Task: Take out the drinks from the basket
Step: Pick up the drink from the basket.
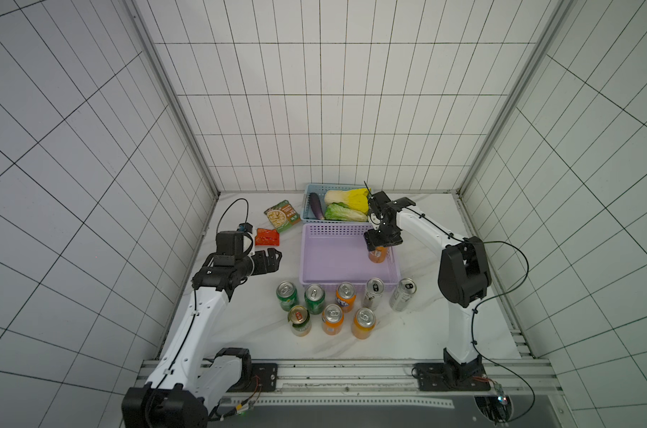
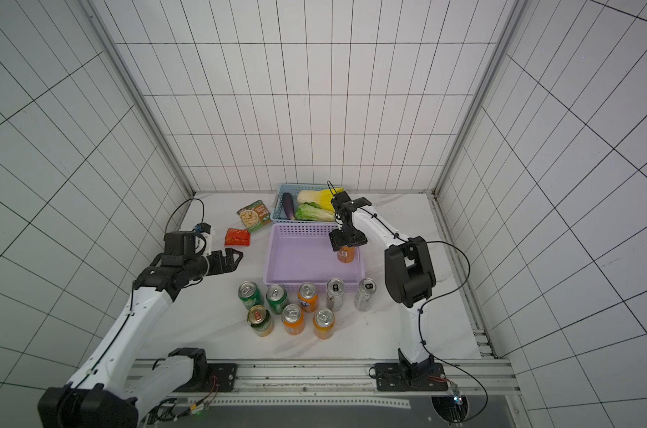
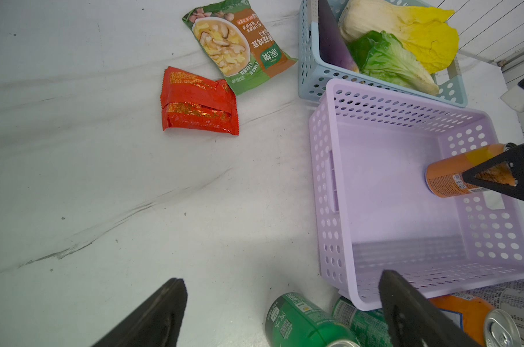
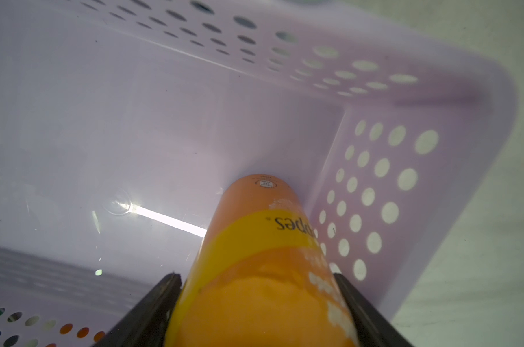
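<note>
Clamping orange can [image 4: 248, 210] (lettering "pes") inside lilac basket [image 4: 374, 75], right claw [image 4: 254, 276], left claw [image 3: 281, 278] apart

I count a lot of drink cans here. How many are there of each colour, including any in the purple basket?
Orange cans: 4, the last standing in the lilac basket
Green cans: 2
Silver-white cans: 2
Dark green can with a red-gold top: 1
Total: 9

A robotics lab cell: grid-lined white walls [image 1: 333, 111], aluminium mounting rail [image 1: 351, 376], marble-pattern tabletop [image 1: 425, 333].
</note>
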You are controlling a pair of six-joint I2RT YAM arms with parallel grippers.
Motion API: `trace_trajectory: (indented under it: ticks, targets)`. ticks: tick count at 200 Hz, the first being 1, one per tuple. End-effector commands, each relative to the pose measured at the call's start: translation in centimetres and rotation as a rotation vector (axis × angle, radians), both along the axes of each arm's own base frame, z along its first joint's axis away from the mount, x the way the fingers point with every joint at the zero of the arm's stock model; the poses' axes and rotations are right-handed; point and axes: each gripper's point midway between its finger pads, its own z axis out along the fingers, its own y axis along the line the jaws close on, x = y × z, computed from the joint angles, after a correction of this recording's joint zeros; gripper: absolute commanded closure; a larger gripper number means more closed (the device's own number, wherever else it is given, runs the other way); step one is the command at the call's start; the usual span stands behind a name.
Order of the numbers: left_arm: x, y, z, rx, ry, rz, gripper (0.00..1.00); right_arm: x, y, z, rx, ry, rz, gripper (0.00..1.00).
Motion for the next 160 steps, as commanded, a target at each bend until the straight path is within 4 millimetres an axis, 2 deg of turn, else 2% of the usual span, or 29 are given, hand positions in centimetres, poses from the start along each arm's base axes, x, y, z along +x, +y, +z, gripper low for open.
trace_trajectory:
  ticks: [1,95,160]
  targets:
    - [0.1,0.0,0.2,0.003,-0.008,-0.013,0.02,0.5,-0.2,0.1,-0.011,-0.009,-0.01,0.23]
    - [0.1,-0.1,0.2,0.001,-0.008,-0.013,0.02,0.3,0.0,3.2,0.016,-0.068,-0.003,0.3]
    - [0.0,-0.1,0.2,0.001,-0.009,-0.015,0.02,-1.1,0.3,6.3,0.024,-0.107,0.019,0.31]
